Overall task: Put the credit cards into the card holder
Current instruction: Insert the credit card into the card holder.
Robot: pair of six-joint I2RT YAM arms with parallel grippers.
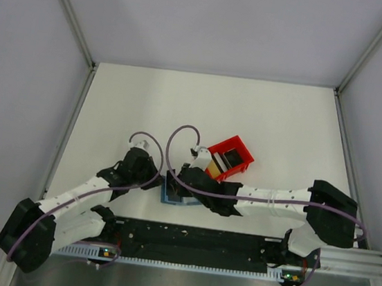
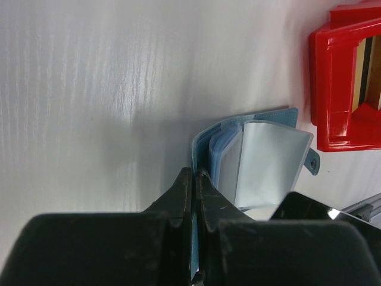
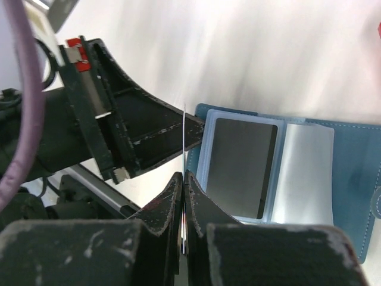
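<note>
The teal-blue card holder point(image 3: 351, 179) lies open on the table, its shiny pockets up; one pocket holds a dark grey card point(image 3: 238, 167). It also shows in the left wrist view point(image 2: 262, 149) and the top view point(image 1: 168, 197). My left gripper point(image 2: 195, 174) is shut on the holder's teal cover at its left edge; in the top view it point(image 1: 158, 180) sits just left of the holder. My right gripper point(image 3: 184, 176) is shut on a thin card point(image 3: 184, 128), seen edge-on, above the holder's left edge. More cards point(image 1: 218, 162) stand in the red bin.
The red bin point(image 1: 240, 150) sits just right of and behind the holder; it also shows in the left wrist view point(image 2: 330, 89). My two grippers are very close together over the holder. The black rail point(image 1: 193, 237) runs along the near edge.
</note>
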